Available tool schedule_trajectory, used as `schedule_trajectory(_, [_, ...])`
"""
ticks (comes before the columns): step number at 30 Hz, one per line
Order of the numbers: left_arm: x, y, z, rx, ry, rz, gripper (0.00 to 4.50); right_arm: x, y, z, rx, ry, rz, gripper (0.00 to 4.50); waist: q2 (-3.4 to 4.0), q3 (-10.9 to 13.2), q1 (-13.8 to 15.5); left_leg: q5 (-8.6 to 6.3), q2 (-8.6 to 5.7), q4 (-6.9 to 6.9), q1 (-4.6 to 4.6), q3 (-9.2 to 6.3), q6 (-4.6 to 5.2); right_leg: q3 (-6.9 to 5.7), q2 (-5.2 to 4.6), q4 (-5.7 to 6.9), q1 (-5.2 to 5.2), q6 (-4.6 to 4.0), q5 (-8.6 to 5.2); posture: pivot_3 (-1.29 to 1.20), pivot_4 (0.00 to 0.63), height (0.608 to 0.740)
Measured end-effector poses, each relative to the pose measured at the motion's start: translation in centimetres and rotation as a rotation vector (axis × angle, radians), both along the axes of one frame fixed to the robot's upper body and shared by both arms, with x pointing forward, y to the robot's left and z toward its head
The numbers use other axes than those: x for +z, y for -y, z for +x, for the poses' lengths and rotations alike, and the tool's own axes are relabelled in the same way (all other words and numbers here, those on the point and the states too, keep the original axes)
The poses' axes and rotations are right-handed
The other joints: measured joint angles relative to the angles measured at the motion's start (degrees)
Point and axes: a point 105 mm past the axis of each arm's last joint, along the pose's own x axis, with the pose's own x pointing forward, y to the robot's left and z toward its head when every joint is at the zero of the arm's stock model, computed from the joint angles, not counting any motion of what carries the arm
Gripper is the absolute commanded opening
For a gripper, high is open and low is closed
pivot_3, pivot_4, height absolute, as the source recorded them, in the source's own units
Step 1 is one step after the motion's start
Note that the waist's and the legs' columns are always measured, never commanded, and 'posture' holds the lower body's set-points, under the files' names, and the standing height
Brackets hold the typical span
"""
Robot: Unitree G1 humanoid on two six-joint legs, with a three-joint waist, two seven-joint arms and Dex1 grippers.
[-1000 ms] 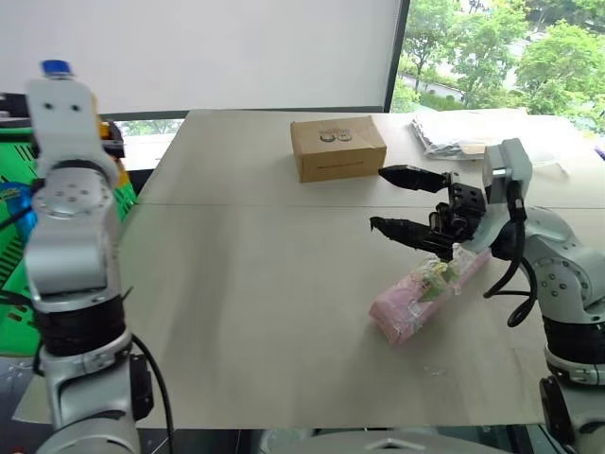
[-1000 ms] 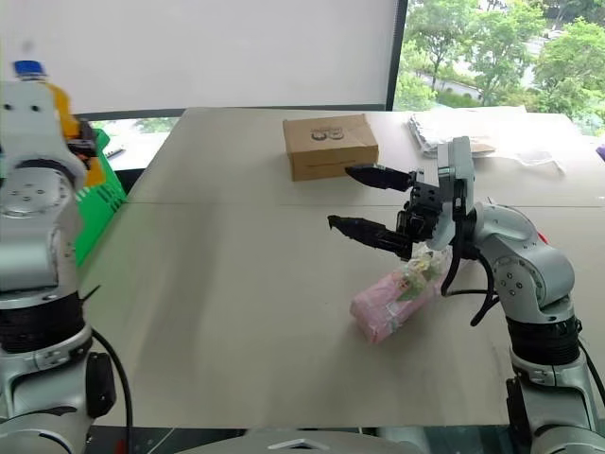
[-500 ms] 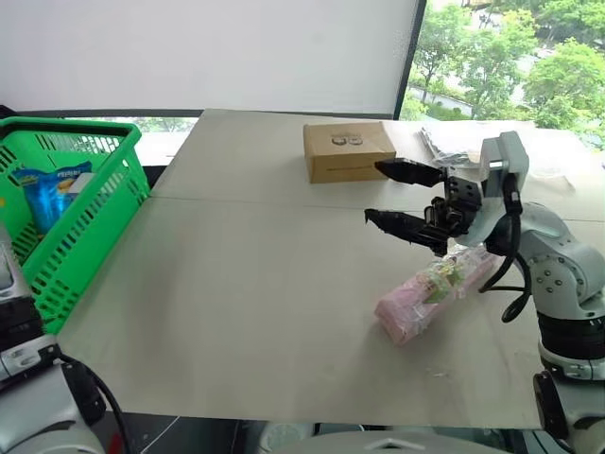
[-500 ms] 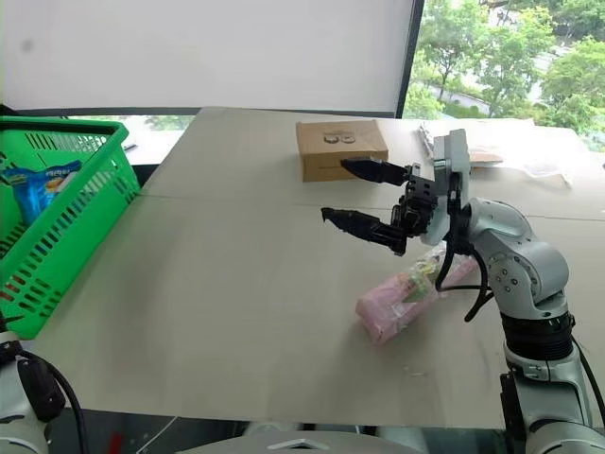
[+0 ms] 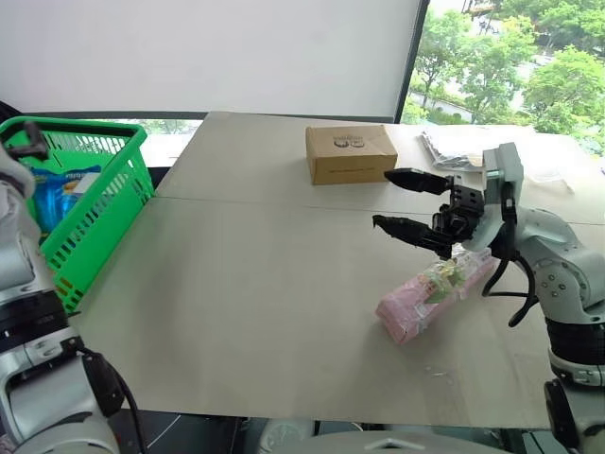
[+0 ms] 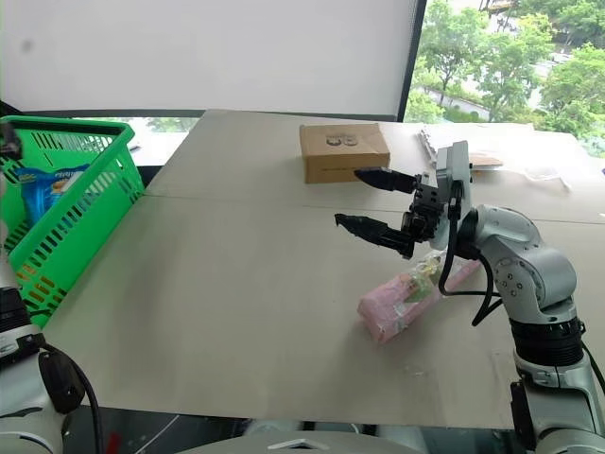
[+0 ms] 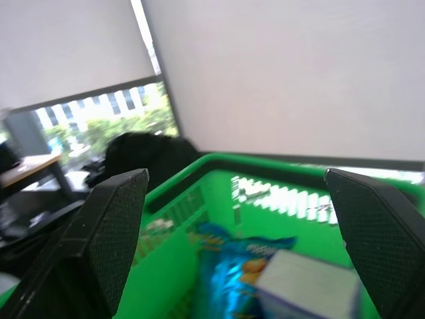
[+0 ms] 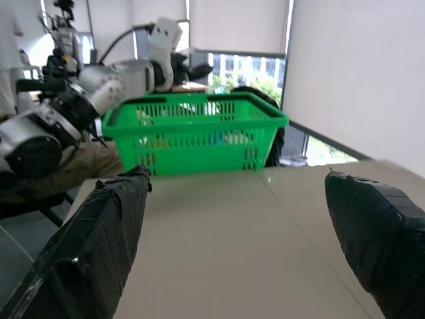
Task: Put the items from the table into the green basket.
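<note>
1. My right hand (image 5: 413, 203) hangs at centre right of the left eye view, released — fingers spread wide, nothing between them. It points across the bench (image 5: 255, 284) toward the frame's left, just above the upper end of the pink pack (image 5: 435, 293). I read this as a pre-grasp hover; no contact that I can see.

2. The pink pack lies flat on the bench at lower right of centre, on a diagonal, its near end toward the bottom of the frame. It is the one task item I can see on the bench.

3. My left hand (image 7: 242, 259) is released too — both fingers wide apart in the left wrist view, empty, looking into the green basket (image 5: 95, 218). That suits a drop-off pose over the basket.

4. The green basket sits at the left edge of the frame, beside the bench's left side. A blue packet (image 5: 59, 194) lies inside; I cannot make out the orange bottle there.

5. The cardboard box (image 5: 350, 153) rests at upper centre, well apart from the pack.

6. Judgement: pack next, and its length calls for a grip near the middle.
</note>
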Motion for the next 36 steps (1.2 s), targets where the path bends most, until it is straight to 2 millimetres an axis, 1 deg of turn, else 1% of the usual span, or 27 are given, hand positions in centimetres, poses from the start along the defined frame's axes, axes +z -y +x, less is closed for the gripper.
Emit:
schedule_trajectory(1, [-0.1,1.8,0.7,-0.114,-0.006,-0.002,4.41,-0.9,0.8,0.1,-0.021,0.009,-0.062,4.50,0.02,0.0,-0.1,-0.02,0.00,0.08,-0.01,0.02,0.03,0.01,0.00,0.00,0.01,0.03,0.03,0.14,0.000,0.724])
schedule_trajectory(2, [-0.6,4.3,1.2,-0.275,-0.049,0.019,4.41,-2.4,2.1,0.2,-0.049,0.015,-0.168,4.50,0.06,-0.1,-0.2,-0.04,0.00,0.14,0.00,0.09,0.08,0.05,0.01,-0.03,0.06,0.06,0.04,0.14,0.000,0.724])
schedule_trajectory(3, [-1.2,5.7,1.4,-0.359,-0.083,0.031,4.41,-3.2,2.9,0.4,-0.068,0.005,-0.215,4.50,0.12,-0.1,-0.3,-0.05,0.00,0.15,0.04,0.12,0.10,0.10,0.01,-0.03,0.09,0.06,0.05,0.14,0.000,0.724])
schedule_trajectory(4, [-2.4,7.7,1.1,-0.486,-0.175,0.071,4.41,-4.2,3.5,0.4,-0.069,-0.001,-0.288,4.50,0.20,-0.1,-0.6,-0.05,0.01,0.15,0.06,0.20,0.10,0.17,0.05,-0.03,0.08,0.06,0.04,0.14,0.000,0.724])
schedule_trajectory(6, [-5.2,11.4,-0.1,-0.714,-0.352,0.131,4.41,-5.6,4.4,0.1,-0.054,-0.021,-0.378,4.50,0.40,0.0,-1.8,-0.07,0.07,0.14,0.14,0.29,0.13,0.28,0.11,-0.02,0.09,0.05,0.04,0.14,0.000,0.724])
schedule_trajectory(7, [-6.6,13.4,-1.4,-0.847,-0.445,0.140,4.41,-6.2,4.8,0.1,-0.038,-0.014,-0.416,4.50,0.46,0.0,-2.5,-0.07,0.14,0.13,0.17,0.37,0.14,0.37,0.19,-0.01,0.08,0.05,0.04,0.14,0.000,0.724])
schedule_trajectory(8, [-7.6,15.0,-2.7,-0.958,-0.517,0.145,4.41,-6.6,5.2,0.1,-0.022,0.001,-0.451,4.50,0.51,0.0,-3.0,-0.07,0.18,0.14,0.20,0.37,0.14,0.36,0.24,0.01,0.10,0.03,0.03,0.13,0.000,0.724])
schedule_trajectory(9, [-8.1,16.5,-3.9,-1.057,-0.572,0.155,4.41,-7.0,5.8,0.1,-0.009,0.023,-0.496,4.50,0.60,0.1,-3.3,-0.06,0.20,0.14,0.27,0.36,0.15,0.34,0.29,0.01,0.17,0.03,0.03,0.13,0.000,0.724])
schedule_trajectory(10, [-8.2,17.2,-4.9,-1.119,-0.616,0.174,4.41,-7.5,6.4,0.2,0.008,0.043,-0.548,4.50,0.74,0.2,-3.6,-0.07,0.23,0.12,0.53,0.44,0.15,0.36,0.35,-0.01,0.39,0.01,0.01,0.12,0.000,0.724])
schedule_trajectory(11, [-8.2,17.8,-5.5,-1.163,-0.642,0.193,4.41,-8.1,7.1,0.3,0.020,0.051,-0.601,4.50,0.92,0.3,-3.6,-0.08,0.25,0.09,0.80,0.49,0.17,0.37,0.37,-0.06,0.68,-0.02,-0.04,0.12,0.000,0.724])
schedule_trajectory(13, [-7.3,18.5,-6.6,-1.234,-0.637,0.240,4.41,-9.2,8.3,0.7,0.074,0.103,-0.746,4.50,1.48,0.6,-3.7,-0.12,0.28,0.08,1.40,0.82,0.24,0.42,0.48,-0.19,1.31,-0.07,-0.20,0.13,0.000,0.724])
schedule_trajectory(14, [-6.8,19.0,-6.9,-1.268,-0.619,0.252,4.41,-9.8,8.6,1.3,0.130,0.161,-0.836,4.50,1.63,0.7,-3.7,-0.15,0.31,0.07,1.79,0.97,0.30,0.40,0.54,-0.19,1.59,0.10,-0.30,0.13,0.000,0.724])
schedule_trajectory(15, [-6.7,19.0,-6.9,-1.270,-0.617,0.254,4.41,-9.8,8.6,1.4,0.133,0.164,-0.841,4.50,1.83,0.9,-3.8,-0.17,0.37,0.07,2.02,1.10,0.34,0.45,0.61,-0.20,1.78,0.16,-0.34,0.13,0.000,0.724])
schedule_trajectory(17, [-6.5,19.1,-7.0,-1.285,-0.617,0.268,4.41,-10.1,8.4,2.6,0.195,0.239,-0.933,4.50,1.85,0.9,-4.2,-0.17,0.44,0.13,2.07,1.15,0.35,0.51,0.89,-0.14,1.80,0.16,-0.33,0.14,0.000,0.724])
schedule_trajectory(19, [-6.6,19.5,-7.5,-1.318,-0.636,0.277,4.41,-9.9,9.0,4.2,0.222,0.296,-1.033,4.50,1.86,0.9,-5.0,-0.17,0.49,0.15,2.06,1.15,0.34,0.65,1.06,-0.11,1.78,0.15,-0.31,0.16,0.000,0.724])
schedule_trajectory(21, [-6.6,19.7,-7.9,-1.343,-0.643,0.266,4.41,-9.7,9.5,4.9,0.225,0.314,-1.072,4.50,1.83,0.9,-5.0,-0.17,0.52,0.14,2.05,1.05,0.35,0.77,1.03,-0.12,1.76,-0.01,-0.16,0.17,0.000,0.724])
schedule_trajectory(23, [-6.7,19.7,-8.6,-1.375,-0.659,0.219,4.41,-10.1,9.8,5.7,0.248,0.318,-1.118,4.50,1.79,0.9,-5.1,-0.21,0.56,0.12,1.98,1.06,0.40,0.99,1.01,-0.14,1.67,0.03,-0.11,0.18,0.000,0.724])
schedule_trajectory(26, [-6.5,20.4,-10.1,-1.452,-0.666,0.183,4.41,-10.9,10.0,6.1,0.296,0.308,-1.169,4.50,1.75,1.0,-5.0,-0.22,0.59,0.09,1.89,1.04,0.39,1.05,0.84,-0.15,1.57,0.05,-0.09,0.19,0.000,0.724])
schedule_trajectory(29, [-5.5,21.5,-11.9,-1.558,-0.636,0.182,4.41,-11.3,9.6,6.5,0.349,0.318,-1.212,4.50,1.76,1.0,-5.0,-0.22,0.59,0.08,1.91,1.02,0.39,1.03,0.83,-0.15,1.57,-0.08,-0.16,0.20,0.000,0.724])
schedule_trajectory(31, [-4.9,21.9,-13.1,-1.618,-0.617,0.174,4.41,-11.5,9.5,6.7,0.387,0.326,-1.252,4.50,1.78,1.0,-4.9,-0.21,0.58,0.08,1.97,1.03,0.39,1.04,0.83,-0.11,1.59,-0.11,-0.18,0.21,0.000,0.724])
schedule_trajectory(32, [-4.9,22.0,-13.1,-1.620,-0.617,0.173,4.41,-11.5,9.5,6.7,0.389,0.327,-1.255,4.50,1.77,1.0,-4.9,-0.21,0.58,0.09,1.97,1.02,0.39,1.04,0.83,-0.10,1.60,-0.11,-0.18,0.21,0.000,0.724])
schedule_trajectory(33, [-5.0,22.0,-14.1,-1.662,-0.637,0.153,4.41,-11.7,9.8,6.7,0.421,0.327,-1.296,4.50,1.77,1.0,-4.9,-0.21,0.58,0.10,2.04,1.00,0.38,1.02,0.86,-0.09,1.67,-0.12,-0.19,0.21,0.000,0.724])
schedule_trajectory(36, [-5.3,21.7,-14.5,-1.666,-0.666,0.139,4.41,-11.9,9.9,6.7,0.441,0.331,-1.324,4.50,1.77,1.0,-4.8,-0.21,0.57,0.11,2.08,0.98,0.38,1.02,0.96,-0.09,1.73,-0.12,-0.19,0.22,0.000,0.724])
